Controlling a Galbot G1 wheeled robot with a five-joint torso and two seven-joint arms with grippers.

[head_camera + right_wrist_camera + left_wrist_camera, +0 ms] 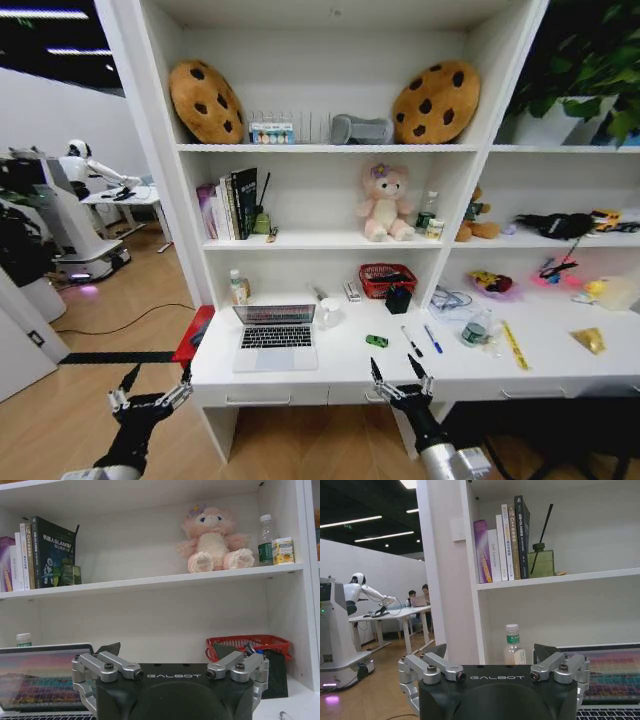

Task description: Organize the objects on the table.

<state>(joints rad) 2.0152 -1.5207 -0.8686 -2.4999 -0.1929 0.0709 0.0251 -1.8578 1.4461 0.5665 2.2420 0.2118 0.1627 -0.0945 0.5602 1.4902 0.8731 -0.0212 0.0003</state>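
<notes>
An open silver-white laptop (274, 338) sits on the left part of the white table (340, 368); its screen shows in the left wrist view (610, 675) and the right wrist view (45, 675). To its right lie a tiny green toy car (376, 341), a black pen (411, 341) and a blue pen (432, 339). My left gripper (155, 385) (490, 652) hangs open, high and in front of the table's left corner. Empty and open, my right gripper (396, 372) (167, 650) is at the front edge, just before the car.
At the back of the table stand a red basket (387, 280) (245, 645), a black cup (398, 299), a white mug (328, 313) and a bottle (238, 287) (512, 645). A jar (474, 331) and a yellow ruler (515, 345) lie right. Shelves rise behind.
</notes>
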